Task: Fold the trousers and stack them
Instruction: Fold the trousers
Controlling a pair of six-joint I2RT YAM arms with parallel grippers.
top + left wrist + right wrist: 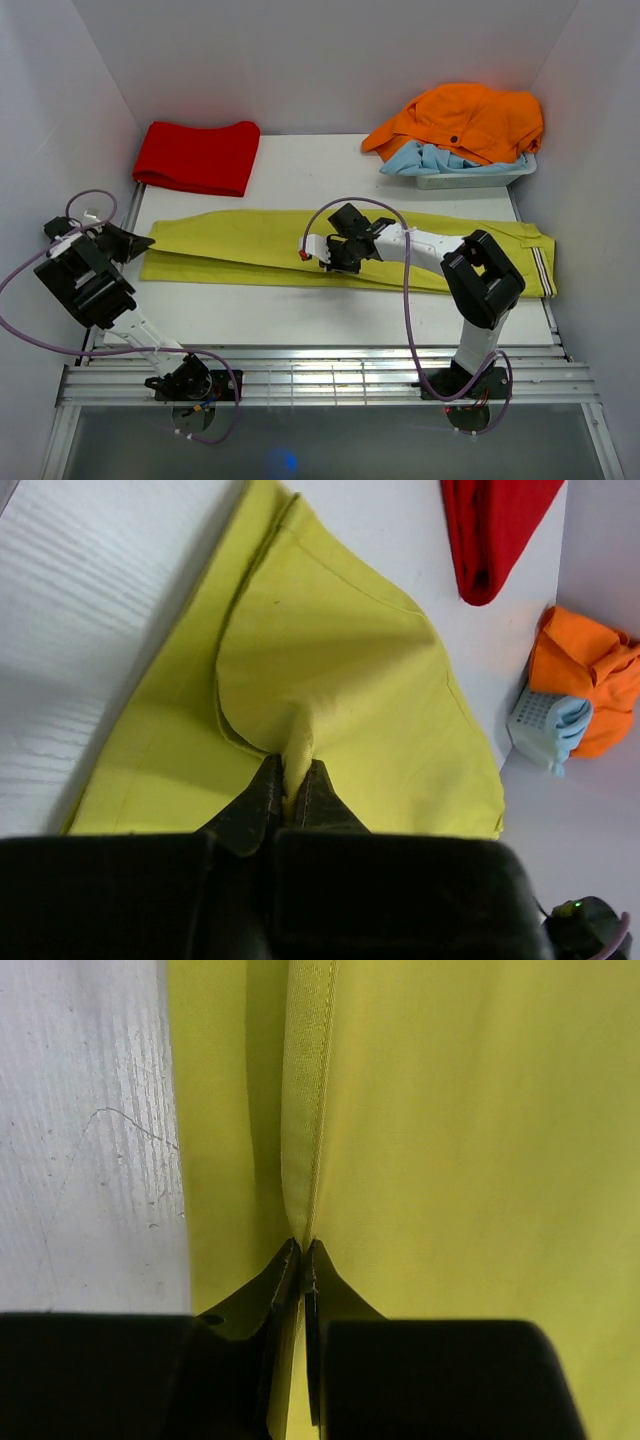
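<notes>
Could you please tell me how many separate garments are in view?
4: trousers stretched across the centre, red cloth far left, orange garment and light-blue garment in the far-right basket; more may be hidden beneath.

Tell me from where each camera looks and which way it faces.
Top external: above and behind the arms, looking down on the table; left arm and right arm show, bases at the bottom.
Left wrist: on the left arm, looking past the left hand, shut on a fold of the trousers, toward the red cloth and orange garment.
Right wrist: on the right arm, close over the trousers; the right hand pinches a seamed edge.
Shared: top and left wrist both show the red cloth and orange garment; all show the trousers.
</notes>
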